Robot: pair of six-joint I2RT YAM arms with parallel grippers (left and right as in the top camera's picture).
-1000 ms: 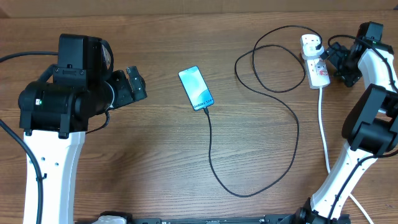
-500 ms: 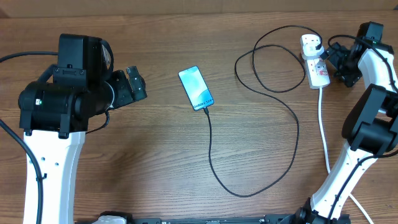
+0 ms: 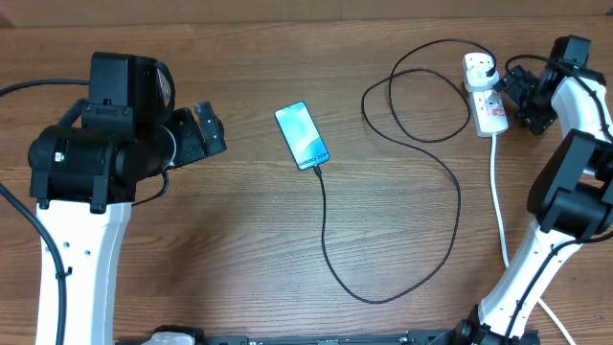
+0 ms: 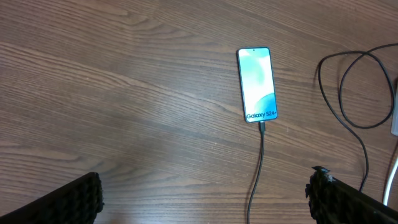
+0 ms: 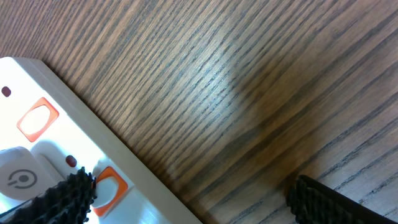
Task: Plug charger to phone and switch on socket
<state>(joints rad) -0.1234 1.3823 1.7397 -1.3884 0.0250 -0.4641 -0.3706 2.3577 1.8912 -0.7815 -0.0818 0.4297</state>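
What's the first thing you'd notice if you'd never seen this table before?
The glowing blue phone in the middle of the wooden table grabs the eye first. A long black charger runs from its bottom end, loops around and reaches the white socket at the far right, where the right gripper hovers open.

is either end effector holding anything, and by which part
Nothing is held. The left end effector is open, away from the phone; the right end effector is open beside the socket.

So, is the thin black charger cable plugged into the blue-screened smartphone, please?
Plugged in: the thin black charger cable ends at the bottom edge of the blue-screened smartphone, no gap visible.
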